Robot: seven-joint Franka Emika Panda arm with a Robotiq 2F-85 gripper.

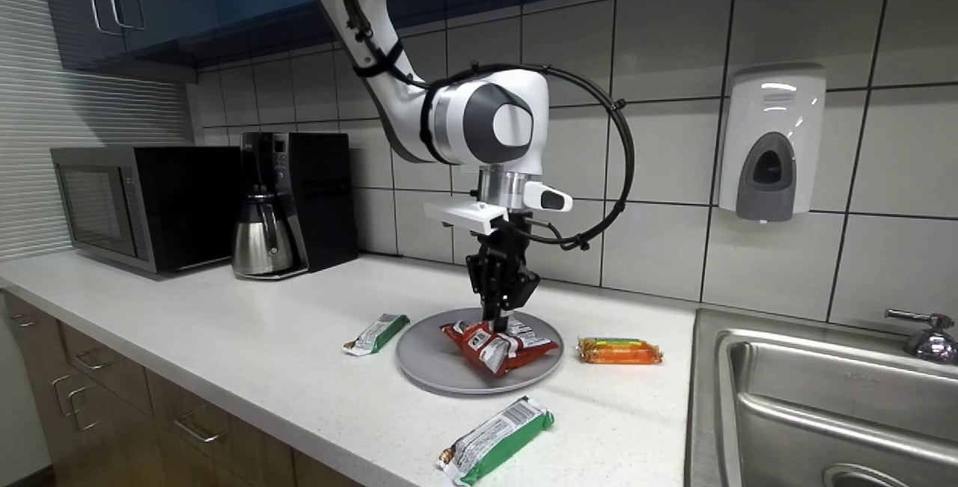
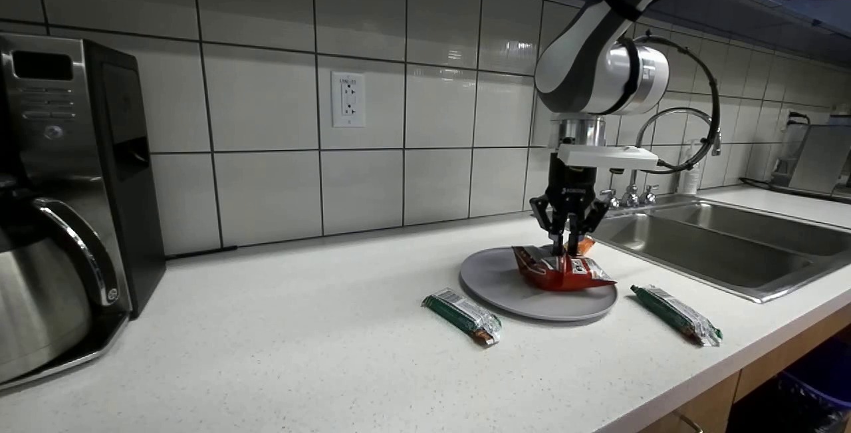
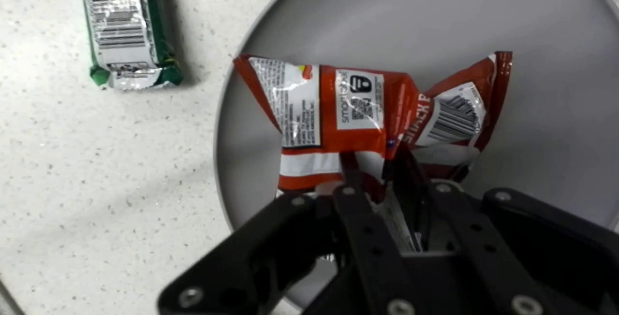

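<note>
A red snack bag [image 1: 516, 361] lies on a round grey plate [image 1: 423, 364], with its middle folded inward. My gripper [image 2: 565, 251] points straight down into it, the fingers close together on either side of the fold. In the wrist view the gripper [image 3: 376, 160] pinches the bag [image 3: 360, 136], whose two ends flare out to the sides. Bag and plate [image 3: 396, 20] look to be in contact. The fingertips are partly sunk in the wrapper and dark. Two green-and-white bars [image 1: 376, 335] and an orange packet [image 1: 620, 351] lie around the plate.
The nearer green bar [image 1: 496, 438] is close to the counter's front edge. A steel sink [image 1: 853, 408] is set in on one side. A coffee maker [image 1: 314, 203] and a microwave [image 1: 142, 206] stand at the opposite end, with a tiled wall behind.
</note>
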